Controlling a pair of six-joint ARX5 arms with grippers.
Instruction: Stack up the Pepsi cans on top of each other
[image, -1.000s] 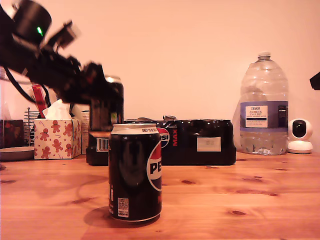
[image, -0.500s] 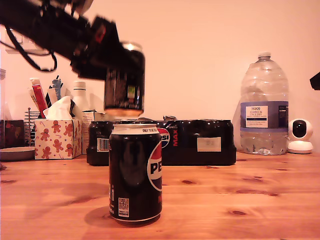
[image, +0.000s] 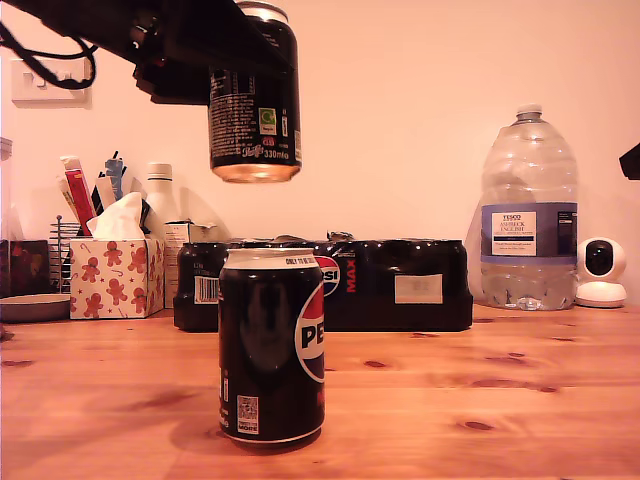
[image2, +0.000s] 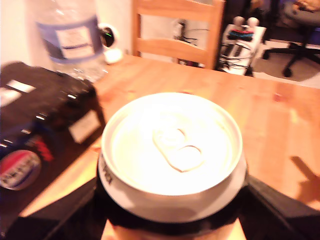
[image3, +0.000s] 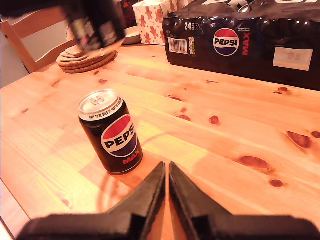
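One black Pepsi can (image: 270, 345) stands upright on the wooden table (image: 480, 400), low in the middle of the exterior view; it also shows in the second wrist view (image3: 111, 132). A second Pepsi can (image: 255, 95) hangs upright in the air above it, a clear gap between them. My first gripper (image: 215, 60) is shut on this raised can, whose silver top (image2: 172, 145) fills the first wrist view. My second gripper (image3: 167, 172) is shut on nothing, a short way from the standing can and apart from it.
A black Pepsi Max multipack (image: 390, 285) lies behind the standing can. A large water bottle (image: 527, 210) and a small white camera (image: 600, 272) stand at the exterior view's right. A tissue box (image: 113, 275) is at its left. Round coasters (image3: 85, 57) lie on the table.
My first gripper has lifted the held can upward and toward the exterior view's right, from just behind the standing can to well above it. The standing can has not moved.
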